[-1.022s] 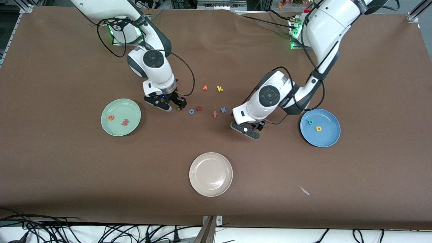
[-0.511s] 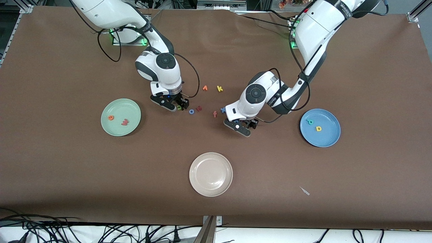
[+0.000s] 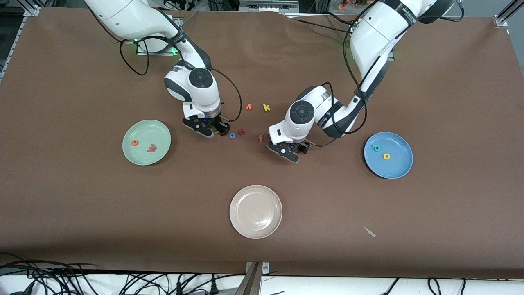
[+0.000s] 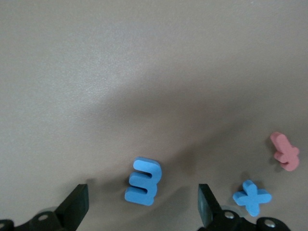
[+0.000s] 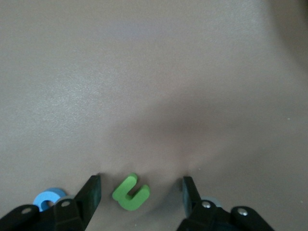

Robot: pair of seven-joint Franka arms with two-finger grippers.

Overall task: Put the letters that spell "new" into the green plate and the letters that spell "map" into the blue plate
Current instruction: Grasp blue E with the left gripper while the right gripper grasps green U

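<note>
Right wrist view shows my right fingers (image 5: 139, 197) spread partway around the green n (image 5: 130, 193), which lies flat on the desk (image 5: 154, 72) between them, not gripped. My left fingers (image 4: 143, 209) gape wide, the blue m (image 4: 143, 181) lying loose between them. Left of centre in the front view, the green plate (image 3: 160, 135) holds the orange e (image 3: 134, 143) and salmon w (image 3: 151, 148); at right, the blue plate (image 3: 399, 168) holds the teal p (image 3: 376, 148) and yellow a (image 3: 386, 156).
</note>
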